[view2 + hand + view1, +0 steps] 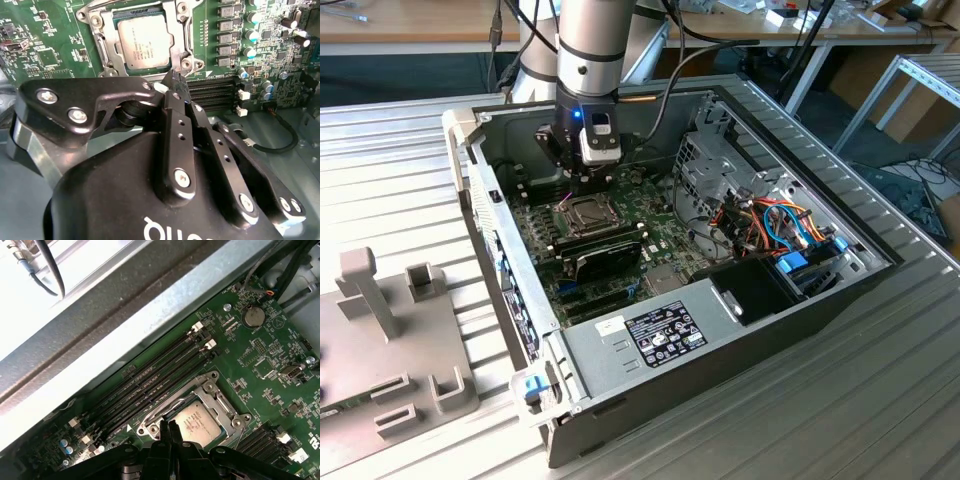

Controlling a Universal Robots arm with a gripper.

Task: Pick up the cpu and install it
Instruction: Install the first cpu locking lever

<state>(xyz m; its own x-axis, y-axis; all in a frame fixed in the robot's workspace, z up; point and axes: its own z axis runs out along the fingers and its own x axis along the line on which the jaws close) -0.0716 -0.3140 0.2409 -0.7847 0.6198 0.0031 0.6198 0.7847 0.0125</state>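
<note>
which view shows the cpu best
The second wrist view: the cpu sits close up in the socket, its whole top in sight. The first wrist view shows it smaller, beside the gripper. The exterior view shows a tiny grey square.

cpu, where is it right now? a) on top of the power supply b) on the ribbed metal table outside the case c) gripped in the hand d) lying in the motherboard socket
D: in the second wrist view the cpu lies flat inside the socket frame, and the hand beside it holds nothing.
</note>
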